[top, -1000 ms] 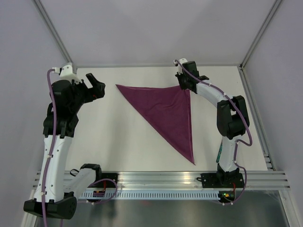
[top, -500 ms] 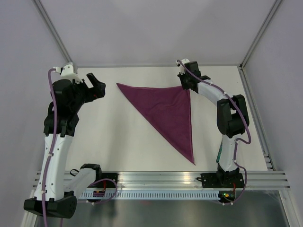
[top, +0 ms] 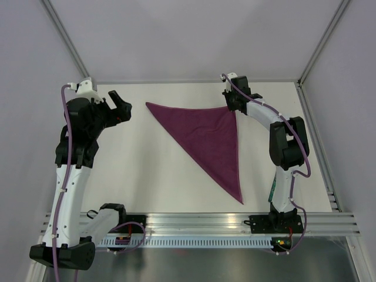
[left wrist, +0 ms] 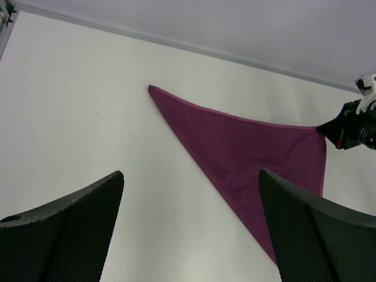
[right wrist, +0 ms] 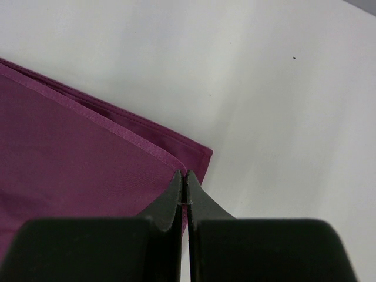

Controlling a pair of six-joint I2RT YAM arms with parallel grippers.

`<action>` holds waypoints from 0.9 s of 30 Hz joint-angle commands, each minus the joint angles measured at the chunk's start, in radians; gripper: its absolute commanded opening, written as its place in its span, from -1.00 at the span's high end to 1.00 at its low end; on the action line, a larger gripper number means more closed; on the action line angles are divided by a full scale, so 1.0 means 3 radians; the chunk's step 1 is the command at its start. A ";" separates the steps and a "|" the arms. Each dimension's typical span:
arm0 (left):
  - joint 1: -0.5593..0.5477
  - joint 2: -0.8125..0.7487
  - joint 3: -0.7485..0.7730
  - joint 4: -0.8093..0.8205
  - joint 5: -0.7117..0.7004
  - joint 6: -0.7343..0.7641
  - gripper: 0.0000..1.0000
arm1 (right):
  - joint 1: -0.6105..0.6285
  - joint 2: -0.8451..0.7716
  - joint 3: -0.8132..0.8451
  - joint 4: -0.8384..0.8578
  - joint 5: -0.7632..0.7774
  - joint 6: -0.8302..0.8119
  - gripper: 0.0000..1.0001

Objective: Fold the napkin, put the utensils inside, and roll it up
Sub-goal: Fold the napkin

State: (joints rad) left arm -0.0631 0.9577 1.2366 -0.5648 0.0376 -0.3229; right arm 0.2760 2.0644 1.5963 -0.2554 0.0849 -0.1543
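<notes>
Watching the top view, I am seeing the napkin lying as a folded triangle mid-frame on the table, its long edge running from upper left down to lower right. The right gripper is sitting clenched at the cloth's upper right corner, tips on the fabric; whether it is pinching a layer I cannot tell. The left gripper is hanging released, well apart at upper left. No knife is showing. I am judging the right arm nearer.
</notes>
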 commanded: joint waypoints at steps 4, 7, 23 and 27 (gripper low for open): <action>0.0006 0.0019 -0.0006 0.0144 0.0110 -0.0095 -0.99 | -0.0035 0.0088 0.0130 0.0059 0.0039 -0.0028 0.99; 0.0006 0.0019 -0.0016 0.0149 0.0110 -0.0095 -0.99 | -0.0035 0.0119 0.0125 0.0059 0.0049 -0.0033 0.99; 0.0006 0.0029 -0.0082 0.0195 0.0115 -0.0064 -0.99 | -0.0107 0.0288 0.0160 0.0059 0.0111 0.0044 0.99; 0.0001 0.0029 -0.0103 0.0221 0.0130 -0.0043 -0.99 | -0.0107 0.0293 0.0191 0.0064 0.0141 0.0059 0.13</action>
State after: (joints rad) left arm -0.0631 0.9634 1.2102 -0.5396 0.0551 -0.3229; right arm 0.2497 2.1426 1.6058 -0.2470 0.0963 -0.1390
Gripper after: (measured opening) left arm 0.994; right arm 0.332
